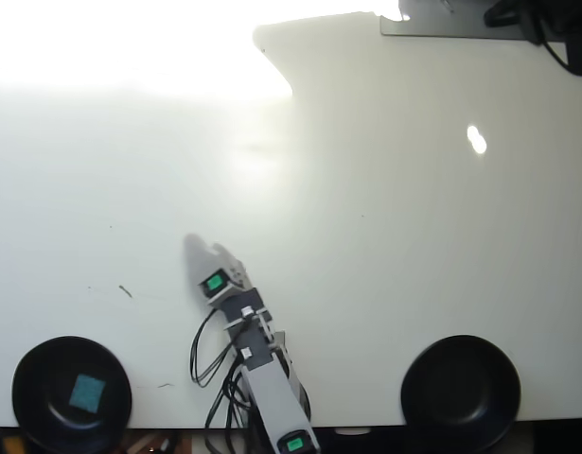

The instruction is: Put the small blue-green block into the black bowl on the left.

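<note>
The small blue-green block (87, 392) sits inside the black bowl (30, 371) at the overhead view's lower left, the bowl nearly touching the counter's (385, 255) bottom edge. The claw (203, 252) points out over wide open white counter, holding nothing, though its jaws overlap and I can't tell how far apart they stand. The twin bowl (461, 388) sits lower right, and glare washes out the top-left corner.

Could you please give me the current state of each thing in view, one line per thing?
small blue-green block: lying flat inside the left black bowl, free of the gripper.
left black bowl: upright on the table, holding the block.
right black bowl: upright, nothing visible inside.
gripper: over bare table, away from both bowls, holding nothing; open or shut cannot be told.
</note>
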Action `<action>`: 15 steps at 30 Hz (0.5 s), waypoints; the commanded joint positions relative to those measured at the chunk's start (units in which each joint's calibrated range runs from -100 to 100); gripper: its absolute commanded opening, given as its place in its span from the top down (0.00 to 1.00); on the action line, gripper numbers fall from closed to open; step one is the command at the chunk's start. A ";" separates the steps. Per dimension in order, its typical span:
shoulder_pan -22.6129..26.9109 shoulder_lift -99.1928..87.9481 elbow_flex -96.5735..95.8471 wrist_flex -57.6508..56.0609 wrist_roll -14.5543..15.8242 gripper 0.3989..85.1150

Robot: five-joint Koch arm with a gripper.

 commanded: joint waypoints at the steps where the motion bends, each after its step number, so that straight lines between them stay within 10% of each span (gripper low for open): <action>1: -2.20 -1.19 1.41 2.53 1.66 0.56; 15: -8.40 -0.87 -10.14 11.61 6.50 0.56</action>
